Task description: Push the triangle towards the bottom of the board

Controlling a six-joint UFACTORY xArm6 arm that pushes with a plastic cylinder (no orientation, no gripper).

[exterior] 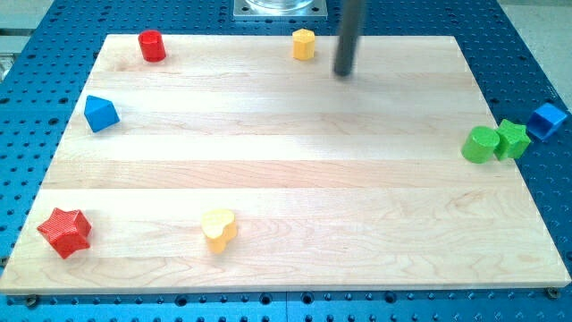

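**Inspector:** Near the view's top, just right of centre, what did you record?

**Operator:** I recorded my tip [344, 73] there, on the board [286, 179]. The rod came down from the top edge and ended close to the board's far rim. It was a bare rod, so it had no fingers to be released or clenched, and it grasped nothing. It touched no block.

**Inspector:** And the nearest block?

**Operator:** I noted the yellow hexagon [304, 43], just to the tip's left and slightly higher, apart from it.

**Inspector:** Where was the triangle?

**Operator:** The blue triangle [100, 113] sat near the board's left edge, in the upper half. It was well apart from my tip, far to its left and somewhat lower.

**Inspector:** Other items on the board?

**Operator:** I logged a red cylinder [152, 45] at the upper left corner, above the triangle. A red star [65, 232] lay at the lower left corner. A yellow heart [218, 229] lay near the bottom edge, left of centre.

**Inspector:** The right side?

**Operator:** Three blocks were clustered at the right edge. A green cylinder [481, 144] touched a green star [512, 139]. A blue cube [546, 120] sat just beside them, off the board on the blue table [536, 54].
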